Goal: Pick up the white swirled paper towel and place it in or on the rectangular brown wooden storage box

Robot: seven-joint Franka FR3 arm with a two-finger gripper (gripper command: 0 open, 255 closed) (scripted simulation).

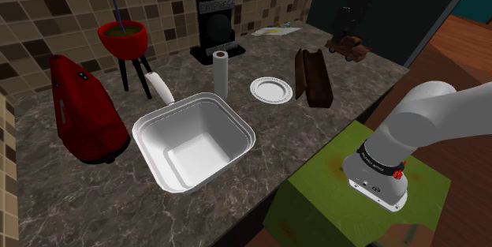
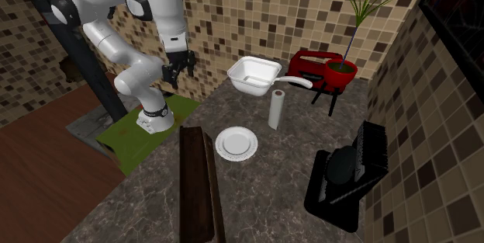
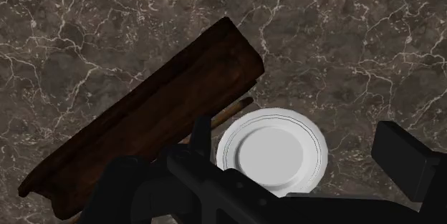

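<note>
Four things we see on the marbled counter [image 1: 87, 198], from the shoulder view's left: a white basin [image 1: 193, 144], the upright white paper towel roll [image 1: 220, 72] near its far corner, a white plate [image 1: 271, 89], the brown wooden box [image 1: 313, 76]. Our gripper [image 3: 295, 126] hangs above box and plate, fingers apart, holding nothing

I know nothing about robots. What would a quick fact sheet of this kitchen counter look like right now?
Surface: dark marbled counter
Paper towel: white roll, standing upright, untouched
Wooden box: long, brown, lying beside the plate
Plate: white, between roll and box
Hand: open, holding nothing, hovering above box and plate
Also there: white tub, red appliance, black machine
</note>
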